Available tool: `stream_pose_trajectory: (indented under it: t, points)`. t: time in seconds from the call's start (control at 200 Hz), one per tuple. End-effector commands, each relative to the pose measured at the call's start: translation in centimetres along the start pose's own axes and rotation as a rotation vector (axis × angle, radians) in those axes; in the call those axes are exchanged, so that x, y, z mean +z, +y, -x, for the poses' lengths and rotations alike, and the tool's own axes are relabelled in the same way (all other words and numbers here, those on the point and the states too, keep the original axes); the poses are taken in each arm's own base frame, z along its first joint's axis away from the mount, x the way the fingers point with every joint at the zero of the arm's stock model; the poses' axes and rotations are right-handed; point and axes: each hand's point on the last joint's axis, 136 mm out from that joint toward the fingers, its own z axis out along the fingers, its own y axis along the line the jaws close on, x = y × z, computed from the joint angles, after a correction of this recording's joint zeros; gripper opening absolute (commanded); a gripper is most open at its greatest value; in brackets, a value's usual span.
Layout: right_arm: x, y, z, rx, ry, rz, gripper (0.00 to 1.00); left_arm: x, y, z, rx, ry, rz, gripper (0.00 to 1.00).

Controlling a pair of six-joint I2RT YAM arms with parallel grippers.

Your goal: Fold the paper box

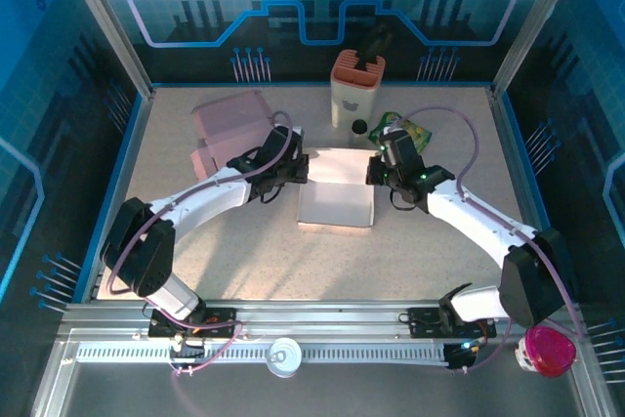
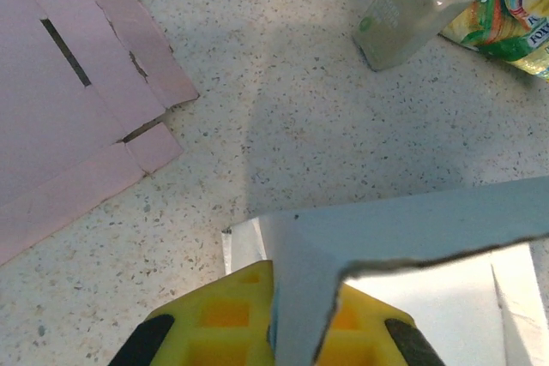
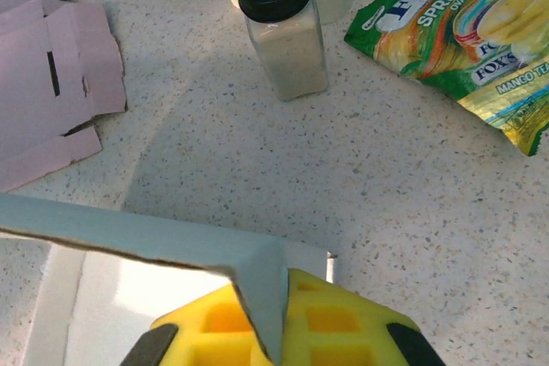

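Observation:
The paper box (image 1: pixel 337 192) lies in the middle of the table, pale pink outside and white inside, with its far wall raised. My left gripper (image 1: pixel 298 171) is at the box's far left corner and my right gripper (image 1: pixel 377 171) at its far right corner. In the left wrist view the yellow fingers (image 2: pixel 223 323) are shut on an upright flap of the box (image 2: pixel 412 229). In the right wrist view the gripper (image 3: pixel 274 315) is likewise shut on the corner of the raised wall of the box (image 3: pixel 154 242).
Flat pink box blanks (image 1: pixel 229 129) lie at the far left, near the left arm. Behind the box stand a white-and-orange holder (image 1: pixel 356 85), a small black-capped bottle (image 3: pixel 283 32) and a green candy bag (image 3: pixel 472 32). A tin (image 1: pixel 285 356) and a pink object (image 1: pixel 547 351) sit at the near rail.

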Motion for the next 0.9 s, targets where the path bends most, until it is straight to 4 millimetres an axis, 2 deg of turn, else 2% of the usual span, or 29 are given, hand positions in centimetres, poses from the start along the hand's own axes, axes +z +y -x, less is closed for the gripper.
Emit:
stream_pose_trajectory:
  t: [0.0, 0.15, 0.16, 0.18, 0.35, 0.51, 0.645, 0.895]
  points:
    - [-0.2, 3.2, 0.8, 0.069, -0.065, 0.126, 0.00, -0.4, -3.3, 1.0, -0.011, -0.071, -0.166, 0.00]
    - [-0.5, 3.7, 0.9, 0.089, -0.105, 0.136, 0.00, -0.7, -3.5, 0.5, -0.003, -0.094, -0.207, 0.00]
    - [-0.2, 3.3, 0.1, 0.084, -0.091, 0.127, 0.00, -0.7, -3.5, 0.5, -0.004, -0.096, -0.211, 0.00]
    - [-0.2, 3.2, -0.2, 0.080, -0.091, 0.125, 0.00, -0.8, -3.6, 0.4, -0.001, -0.097, -0.219, 0.00]
    - [-0.7, 3.0, -1.3, 0.042, -0.162, 0.126, 0.00, -1.7, -3.6, -0.5, -0.001, -0.138, -0.270, 0.00]
    - [-1.2, 2.8, -2.4, 0.014, -0.227, 0.139, 0.00, -2.1, -3.4, -2.2, -0.009, -0.160, -0.324, 0.00]
    - [-1.4, 3.3, -3.3, -0.018, -0.251, 0.162, 0.00, -2.3, -4.0, -3.3, -0.003, -0.155, -0.357, 0.00]
    - [-1.6, 3.1, -5.2, -0.065, -0.311, 0.160, 0.00, -1.5, -3.7, -6.2, -0.010, -0.126, -0.349, 0.00]
